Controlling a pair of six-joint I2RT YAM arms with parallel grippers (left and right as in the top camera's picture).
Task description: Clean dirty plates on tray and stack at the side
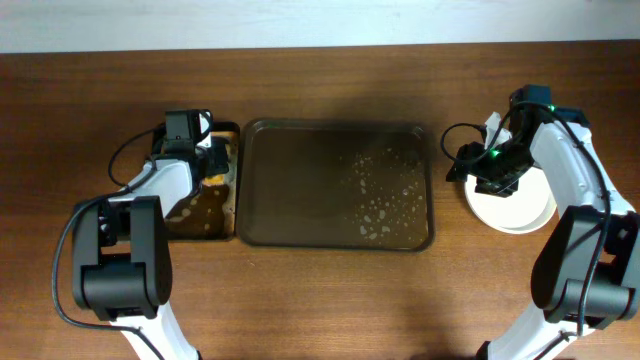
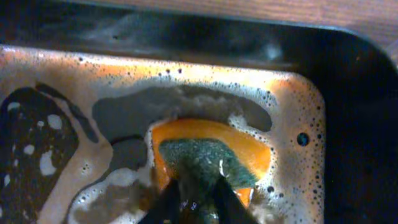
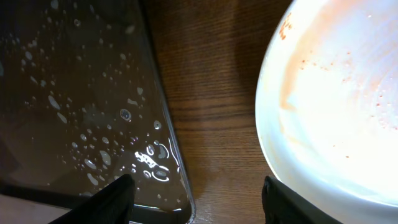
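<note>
One plate stack (image 3: 336, 93), perhaps three, just beside right claw (image 3: 196, 186), spread empty; left claw (image 2: 196, 186) clamps sponge (image 2: 208, 152).

White-and-black arms (image 1: 165, 185), looping black cables (image 1: 68, 250), green light (image 1: 492, 153)

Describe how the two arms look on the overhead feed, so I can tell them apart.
Both arms have bulky black joint housings, white links and looping black cables. The left arm carries a black camera box at its wrist; the right arm shows a lit green light and a teal cap. Fingers are dark.
</note>
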